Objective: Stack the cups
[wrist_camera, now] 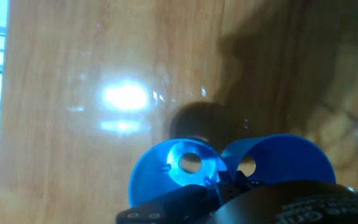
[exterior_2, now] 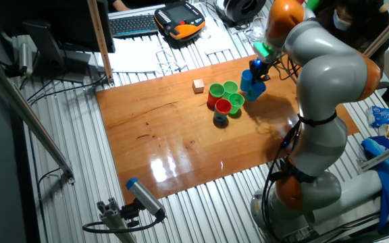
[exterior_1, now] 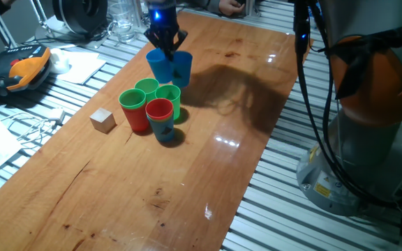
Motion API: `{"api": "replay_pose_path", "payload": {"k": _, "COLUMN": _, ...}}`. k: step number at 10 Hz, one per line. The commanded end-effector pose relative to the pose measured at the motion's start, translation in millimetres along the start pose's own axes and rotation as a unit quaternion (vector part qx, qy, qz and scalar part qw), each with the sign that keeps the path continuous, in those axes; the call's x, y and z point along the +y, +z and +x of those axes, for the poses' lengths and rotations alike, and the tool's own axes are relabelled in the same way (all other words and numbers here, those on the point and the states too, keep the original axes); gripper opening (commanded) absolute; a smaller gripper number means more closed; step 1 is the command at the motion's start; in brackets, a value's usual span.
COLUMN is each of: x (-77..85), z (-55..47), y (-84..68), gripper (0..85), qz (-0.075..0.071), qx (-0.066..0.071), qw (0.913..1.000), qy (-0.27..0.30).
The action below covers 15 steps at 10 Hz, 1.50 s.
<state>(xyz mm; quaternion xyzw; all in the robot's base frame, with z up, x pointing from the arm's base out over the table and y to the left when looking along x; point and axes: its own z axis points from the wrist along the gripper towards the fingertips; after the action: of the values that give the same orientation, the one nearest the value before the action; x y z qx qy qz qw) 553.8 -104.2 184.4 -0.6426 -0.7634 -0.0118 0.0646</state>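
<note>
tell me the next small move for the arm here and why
Probably carry the blue cups across a little toward the green cups. Its fingers sit at the rims of two blue cups hanging side by side above the table, apart from the cluster of green and red cups. It has gripped both and they are already lifted, so a short move across would bring them nearer the other cups for stacking.

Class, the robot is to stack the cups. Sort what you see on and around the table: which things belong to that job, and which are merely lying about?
Belonging to the job:
- two blue cups
- green cups
- red cup on a blue one
- gripper, at the blue cups

Lying about:
- wooden cube
- orange handset
- keyboard
- papers
</note>
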Motion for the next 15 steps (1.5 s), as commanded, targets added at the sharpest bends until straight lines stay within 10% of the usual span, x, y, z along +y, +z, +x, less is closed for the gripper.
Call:
{"api": "replay_pose_path", "payload": {"k": 1, "x": -3.4, "z": 9.4, "y": -41.4, "gripper": 0.0, "qz": 0.006, "qx": 0.005, "qw": 0.9999, "qy": 0.008}}
{"api": "replay_pose_path", "payload": {"k": 4, "x": -5.9, "z": 28.2, "y": -48.1, "gripper": 0.0, "qz": 0.008, "qx": 0.006, "qw": 0.9995, "qy": 0.03}}
{"api": "replay_pose_path", "payload": {"k": 8, "x": 6.4, "z": 48.6, "y": -37.3, "gripper": 0.0, "qz": -0.031, "qx": 0.009, "qw": 0.9965, "qy": 0.078}}
{"api": "replay_pose_path", "payload": {"k": 12, "x": 7.1, "z": 57.3, "y": -12.3, "gripper": 0.0, "qz": -0.036, "qx": -0.016, "qw": 0.9972, "qy": 0.064}}
{"api": "replay_pose_path", "payload": {"k": 15, "x": 8.3, "z": 60.2, "y": -2.9, "gripper": 0.0, "qz": -0.043, "qx": -0.011, "qw": 0.9968, "qy": 0.066}}
